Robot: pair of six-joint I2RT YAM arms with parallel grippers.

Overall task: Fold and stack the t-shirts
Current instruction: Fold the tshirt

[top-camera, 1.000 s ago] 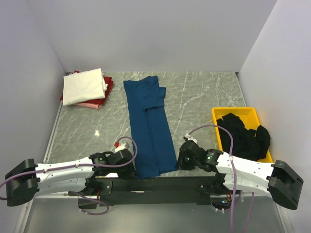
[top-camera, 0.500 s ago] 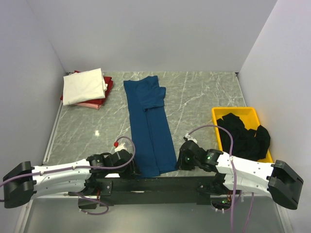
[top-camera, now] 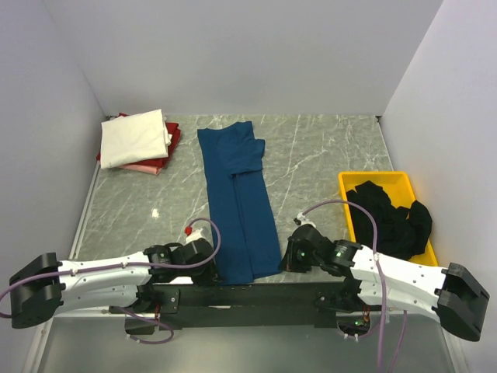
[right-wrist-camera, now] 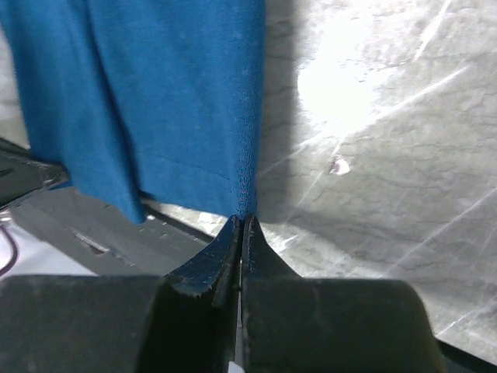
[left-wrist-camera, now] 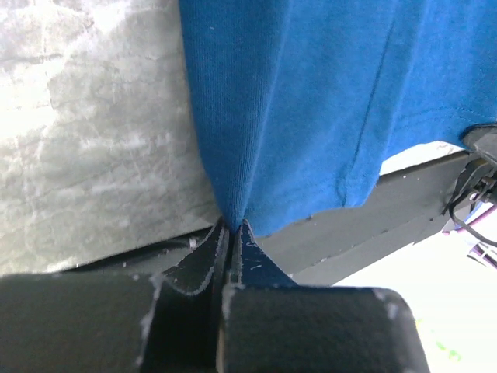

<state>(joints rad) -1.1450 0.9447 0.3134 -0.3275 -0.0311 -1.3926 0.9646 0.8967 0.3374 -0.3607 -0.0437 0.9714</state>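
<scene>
The blue shirt lies as a long narrow strip down the middle of the desk. Its sleeves are tucked in at the far end and its near hem reaches the desk's near edge. The left pincer is pressed together on the hem's near left corner, and the right pincer on its near right corner. In both wrist views the cloth draws to a point between the tips, so each bite looks thin.

The step in hand seems to be straightening the near hem with a small tug. To do it well, raise both corners only a little, together at the same height and keep the hem stretched flat between them. Stay at the near edge and move only a little, so the side edges lie straight. Go slowly, since such a small bite could slip. Let go only once the hem lies flat.

A cream shirt sits folded on a red shirt at the far left. Black shirts wait in the yellow tray on the right.
</scene>
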